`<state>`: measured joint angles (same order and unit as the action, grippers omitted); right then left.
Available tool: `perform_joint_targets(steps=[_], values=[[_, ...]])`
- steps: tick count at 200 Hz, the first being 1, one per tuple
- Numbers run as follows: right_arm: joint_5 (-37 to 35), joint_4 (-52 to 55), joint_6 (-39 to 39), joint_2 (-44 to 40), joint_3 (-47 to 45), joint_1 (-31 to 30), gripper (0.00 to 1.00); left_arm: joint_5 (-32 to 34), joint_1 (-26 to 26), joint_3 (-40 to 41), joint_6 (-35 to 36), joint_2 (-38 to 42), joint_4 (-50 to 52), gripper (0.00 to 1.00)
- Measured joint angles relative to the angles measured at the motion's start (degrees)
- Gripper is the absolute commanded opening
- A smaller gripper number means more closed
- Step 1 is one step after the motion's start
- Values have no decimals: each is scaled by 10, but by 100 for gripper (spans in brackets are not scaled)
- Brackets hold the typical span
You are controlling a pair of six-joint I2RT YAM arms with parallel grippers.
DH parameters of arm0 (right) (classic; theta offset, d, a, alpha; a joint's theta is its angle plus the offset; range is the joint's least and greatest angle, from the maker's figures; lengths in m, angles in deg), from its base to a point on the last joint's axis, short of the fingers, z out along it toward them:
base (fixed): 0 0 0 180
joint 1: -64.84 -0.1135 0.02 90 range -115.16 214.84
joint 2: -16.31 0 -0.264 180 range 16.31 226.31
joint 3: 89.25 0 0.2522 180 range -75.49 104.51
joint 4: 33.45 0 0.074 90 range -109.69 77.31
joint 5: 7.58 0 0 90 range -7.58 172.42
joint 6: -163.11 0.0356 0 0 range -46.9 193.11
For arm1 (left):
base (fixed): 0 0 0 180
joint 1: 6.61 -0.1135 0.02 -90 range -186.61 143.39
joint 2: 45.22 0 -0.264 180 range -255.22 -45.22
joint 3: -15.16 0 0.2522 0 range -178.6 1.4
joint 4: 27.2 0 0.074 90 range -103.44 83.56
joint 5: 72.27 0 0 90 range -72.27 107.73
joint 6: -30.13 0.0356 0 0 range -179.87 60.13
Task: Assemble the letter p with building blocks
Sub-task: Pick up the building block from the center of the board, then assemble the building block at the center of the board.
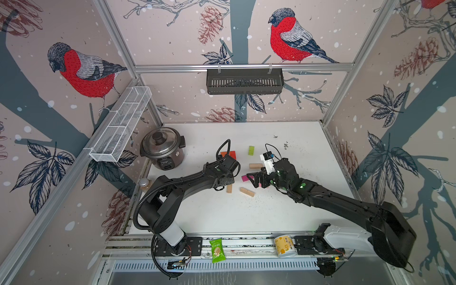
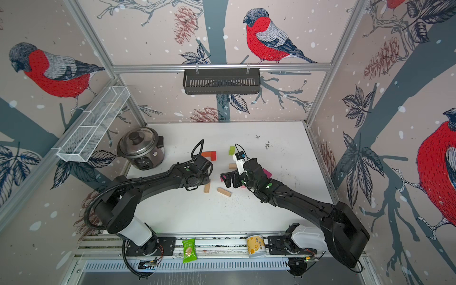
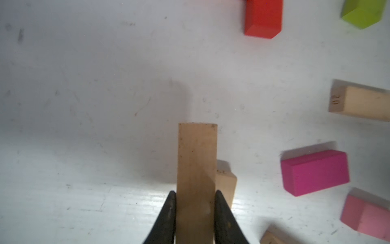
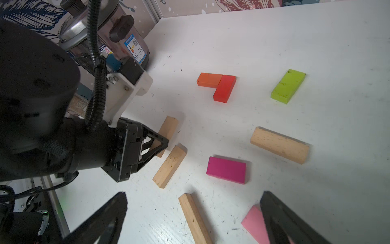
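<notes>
**Operator:** Status of the left gripper (image 3: pixel 195 196)?

**Technician:** Narrowed onto a long plain tan wooden brick (image 3: pixel 197 152), with the black fingers (image 3: pixel 168 211) pressed against both long sides. Positioned left of the table's centre. Whether lifted clear of the white tabletop (image 1: pixel 283 209): not determinable.

**Operator:** And the right gripper (image 4: pixel 194 194)?

**Technician:** Spread wide, gripping nothing. In the right wrist view, lined up with a second tan wooden brick (image 4: pixel 195 217) lying between the fingers. Flat pink brick (image 4: pixel 253 221) partly hidden behind one finger.

**Operator:** Location of the remaining building blocks?

**Technician:** Scattered flat on the tabletop between the two arms.
- Short orange brick (image 4: pixel 209 79) and short red brick (image 4: pixel 224 88): touching at a right angle, on the side nearer the silver rice cooker (image 1: pixel 162 148).
- Lime-green brick (image 4: pixel 288 86): apart from the others, toward the back.
- Third tan wooden brick (image 4: pixel 169 166): just beside the held one.
- Fourth tan wooden brick (image 4: pixel 279 145) and magenta brick (image 4: pixel 226 169): near one another, not touching.

**Operator:** Condition of the letter p?

**Technician:** Not yet formed. Only the orange-and-red corner joined, with no stem set against it.
</notes>
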<state>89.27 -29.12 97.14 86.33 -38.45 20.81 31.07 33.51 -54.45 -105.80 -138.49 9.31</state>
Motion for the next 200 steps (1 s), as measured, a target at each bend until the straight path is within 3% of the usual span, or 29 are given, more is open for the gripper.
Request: perform_joint_targets(steps=[94,200], values=[[-10,-61,2,-42,-52,-9,100,-47,-75,-154,89,-117,54,22],[-24,-71,2,-45,-52,-11,100,-61,-108,-229,118,-215,76,22]])
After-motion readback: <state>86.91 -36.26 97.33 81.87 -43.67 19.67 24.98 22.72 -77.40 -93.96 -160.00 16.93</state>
